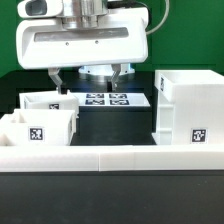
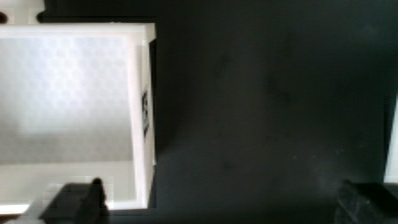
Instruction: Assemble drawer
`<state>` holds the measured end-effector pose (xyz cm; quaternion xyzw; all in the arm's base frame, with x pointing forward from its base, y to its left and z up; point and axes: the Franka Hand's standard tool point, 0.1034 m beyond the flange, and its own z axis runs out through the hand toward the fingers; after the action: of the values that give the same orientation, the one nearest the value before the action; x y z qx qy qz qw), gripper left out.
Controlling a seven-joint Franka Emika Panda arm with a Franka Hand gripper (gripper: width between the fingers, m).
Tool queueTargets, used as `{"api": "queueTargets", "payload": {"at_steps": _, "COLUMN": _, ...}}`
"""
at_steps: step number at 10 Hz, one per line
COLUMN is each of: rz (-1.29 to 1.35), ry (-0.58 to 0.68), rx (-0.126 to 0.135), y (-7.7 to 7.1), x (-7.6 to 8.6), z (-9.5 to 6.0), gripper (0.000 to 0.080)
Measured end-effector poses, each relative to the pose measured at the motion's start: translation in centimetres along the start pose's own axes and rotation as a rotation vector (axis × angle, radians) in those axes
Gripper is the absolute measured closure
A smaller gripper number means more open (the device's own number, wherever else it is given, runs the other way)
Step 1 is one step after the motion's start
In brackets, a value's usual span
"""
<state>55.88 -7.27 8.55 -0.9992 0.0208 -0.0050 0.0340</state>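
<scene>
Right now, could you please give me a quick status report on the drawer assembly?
Gripper open, holding nothing. Near tray and far tray both outside the casing. Nothing seen in the way.

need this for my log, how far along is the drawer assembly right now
Done: nothing looks joined yet. The casing stands alone at the exterior view's right. The rear tray and front tray sit outside it at the left.
In hand: nothing. The claw hangs open near the marker board, with empty space between its fingers in the wrist view.
Left: probably grasping each tray and sliding it into the casing.
</scene>
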Motion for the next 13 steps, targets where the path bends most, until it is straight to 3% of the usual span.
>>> {"api": "queueTargets", "payload": {"at_steps": 1, "rz": -0.001, "ry": -0.001, "rx": 0.0, "y": 0.1, "x": 0.0, "z": 0.1, "gripper": 0.0151}}
{"api": "queueTargets", "payload": {"at_steps": 4, "rz": -0.008, "ry": -0.02, "rx": -0.018, "y": 2.2, "x": -0.9, "z": 2.4, "gripper": 0.0151}}
{"api": "queueTargets", "payload": {"at_steps": 11, "rz": -0.01, "ry": -0.024, "rx": -0.052, "y": 3.4, "x": -2.2, "z": 7.2, "gripper": 0.0151}}
{"api": "queueTargets", "payload": {"at_steps": 13, "rz": -0.01, "ry": -0.015, "rx": -0.058, "y": 3.5, "x": -2.2, "z": 7.6, "gripper": 0.0151}}
